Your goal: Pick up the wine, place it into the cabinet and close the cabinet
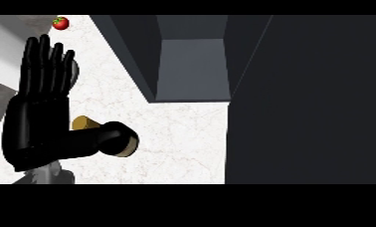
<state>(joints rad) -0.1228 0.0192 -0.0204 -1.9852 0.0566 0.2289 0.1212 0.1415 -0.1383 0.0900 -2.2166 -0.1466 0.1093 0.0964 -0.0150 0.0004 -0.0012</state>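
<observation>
Tan cylindrical wine bottle (pixel 126 144) standing on white marbled counter (pixel 183 141), mostly hidden behind black left hand (pixel 37 121), fingers straight, holding nothing; open dark grey cabinet (pixel 192 66) beyond; small red tomato (pixel 60 23) far left.

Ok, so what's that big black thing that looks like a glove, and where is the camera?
That is the robot's left hand, with its fingers straight up at the left side. The camera sits in the robot's head and looks down at a white counter. At the top is an open grey cabinet. The dark panel beside it is probably its door. A small red fruit lies in the far corner. A tan thing peeks out behind the thumb, too hidden to name. The right hand isn't showing.
</observation>
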